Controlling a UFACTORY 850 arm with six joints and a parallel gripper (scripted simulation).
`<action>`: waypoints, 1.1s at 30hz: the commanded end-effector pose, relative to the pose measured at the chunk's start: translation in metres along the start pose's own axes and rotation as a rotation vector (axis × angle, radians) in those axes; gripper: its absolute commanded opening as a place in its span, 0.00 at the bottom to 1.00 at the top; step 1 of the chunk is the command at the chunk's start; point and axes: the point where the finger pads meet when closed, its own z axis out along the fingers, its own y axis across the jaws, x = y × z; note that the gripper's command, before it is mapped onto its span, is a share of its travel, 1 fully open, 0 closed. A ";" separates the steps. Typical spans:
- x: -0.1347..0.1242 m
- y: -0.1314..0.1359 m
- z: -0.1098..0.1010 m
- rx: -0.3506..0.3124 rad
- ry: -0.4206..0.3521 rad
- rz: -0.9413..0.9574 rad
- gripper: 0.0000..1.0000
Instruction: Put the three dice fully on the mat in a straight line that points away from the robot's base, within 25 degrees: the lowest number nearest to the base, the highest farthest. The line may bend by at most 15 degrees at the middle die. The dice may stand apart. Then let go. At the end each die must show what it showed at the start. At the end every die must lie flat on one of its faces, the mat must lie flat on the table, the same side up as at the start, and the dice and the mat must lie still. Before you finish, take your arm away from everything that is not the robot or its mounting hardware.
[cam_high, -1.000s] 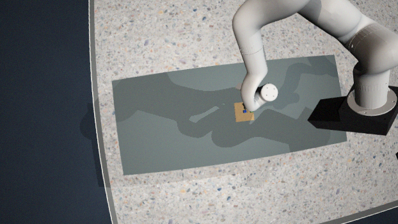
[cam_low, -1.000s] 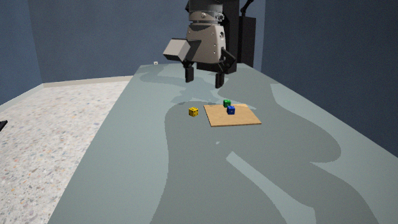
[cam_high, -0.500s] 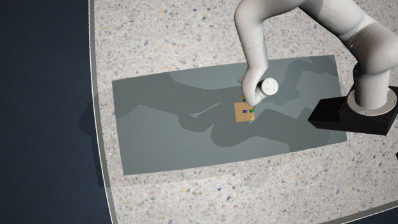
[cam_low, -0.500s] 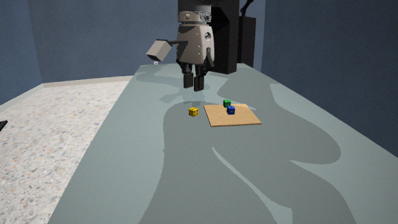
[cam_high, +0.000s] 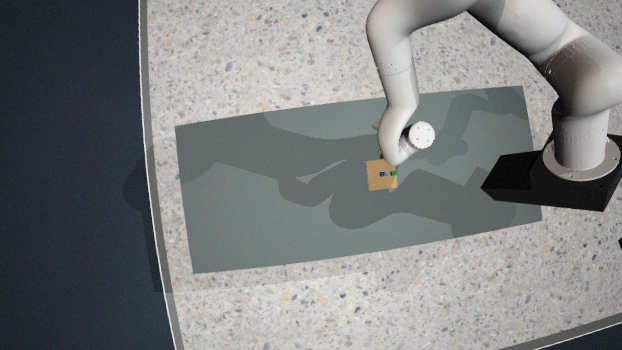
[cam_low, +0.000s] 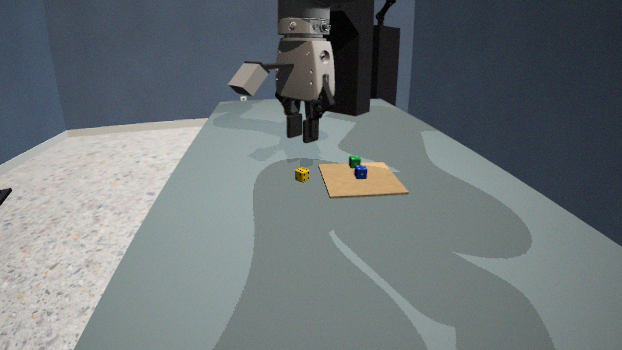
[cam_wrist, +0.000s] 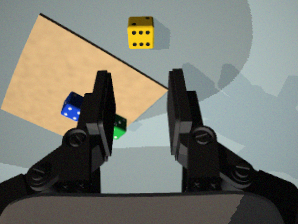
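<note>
A tan mat (cam_high: 382, 185) (cam_low: 370, 187) (cam_wrist: 60, 63) lies flat on the grey table. A green die (cam_high: 393, 173) (cam_low: 354, 161) (cam_wrist: 120, 127) sits at the mat's edge nearest the base, and a blue die (cam_high: 382, 174) (cam_low: 360, 172) (cam_wrist: 72, 107) sits on the mat just beyond it. A yellow die (cam_high: 379, 151) (cam_low: 302, 174) (cam_wrist: 141, 32) lies on the table beside the mat, off it, its side showing six dots. My gripper (cam_low: 302, 136) (cam_wrist: 140, 88) hangs above the table, behind the yellow die and the mat's near corner. Its fingers are partly closed with an empty gap.
The grey table (cam_low: 200, 250) stands on a speckled floor (cam_low: 75, 200). The robot's black base (cam_high: 550, 185) is at the table's far end. In the top view the arm (cam_high: 400, 90) hides the gripper.
</note>
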 end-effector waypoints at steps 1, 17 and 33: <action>0.000 0.000 0.000 0.001 0.000 0.000 0.36; 0.000 0.000 0.000 0.001 0.000 0.000 0.36; 0.000 0.000 0.013 0.001 0.000 0.000 0.36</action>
